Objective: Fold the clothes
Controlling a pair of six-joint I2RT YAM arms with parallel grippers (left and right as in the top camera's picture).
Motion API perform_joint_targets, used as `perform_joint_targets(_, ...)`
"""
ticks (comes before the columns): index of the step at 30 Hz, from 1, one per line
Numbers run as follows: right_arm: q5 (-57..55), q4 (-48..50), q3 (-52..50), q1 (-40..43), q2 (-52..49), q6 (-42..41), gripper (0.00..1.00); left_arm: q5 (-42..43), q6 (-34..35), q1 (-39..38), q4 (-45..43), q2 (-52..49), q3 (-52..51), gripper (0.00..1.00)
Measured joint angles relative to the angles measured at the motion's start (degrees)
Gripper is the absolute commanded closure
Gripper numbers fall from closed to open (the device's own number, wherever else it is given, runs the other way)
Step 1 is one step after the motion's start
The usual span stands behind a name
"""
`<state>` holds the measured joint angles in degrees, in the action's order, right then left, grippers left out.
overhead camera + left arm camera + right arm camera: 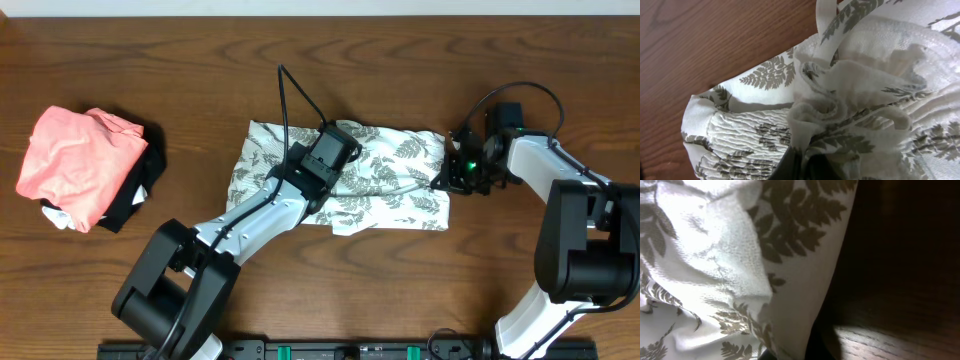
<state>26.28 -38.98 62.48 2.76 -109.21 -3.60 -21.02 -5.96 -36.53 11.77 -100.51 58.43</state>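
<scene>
Garment: the clothes lying mid-desk, long axis left to right
Left claw: clenched on bunched fabric, mid-garment
Right claw: clenched on right-hand edge
Coming fold: judged leftward along the long axis, right arm nearer the end

- Fingertips of the left gripper lie buried under the bunched clothes.
- Overhead, the right gripper has its jaws shut on the clothes' right edge.
- Near the tabletop's left edge, the pink garment hides most of the black cloth.
</scene>
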Motion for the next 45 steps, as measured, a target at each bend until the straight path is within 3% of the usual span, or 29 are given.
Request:
perform_joint_targets(35, -6.9, -0.3, 0.5, 1.1, 1.1, -2.3, 0.99, 0.0, 0.0, 0.0, 0.0, 0.0, 0.0, 0.94)
perform_joint_targets(37, -6.9, -0.3, 0.5, 1.1, 1.1, -2.3, 0.97, 0.0, 0.0, 0.0, 0.0, 0.0, 0.0, 0.94)
perform_joint_targets(42, -7.3, -0.2, 0.5, 1.2, 1.1, -2.7, 0.81, 0.0, 0.0, 0.0, 0.0, 0.0, 0.0, 0.94)
perform_joint_targets(45, -7.7, 0.0, 0.4, 1.2, 1.1, -2.8, 0.78, 0.0, 0.0, 0.0, 0.0, 0.0, 0.0, 0.94)
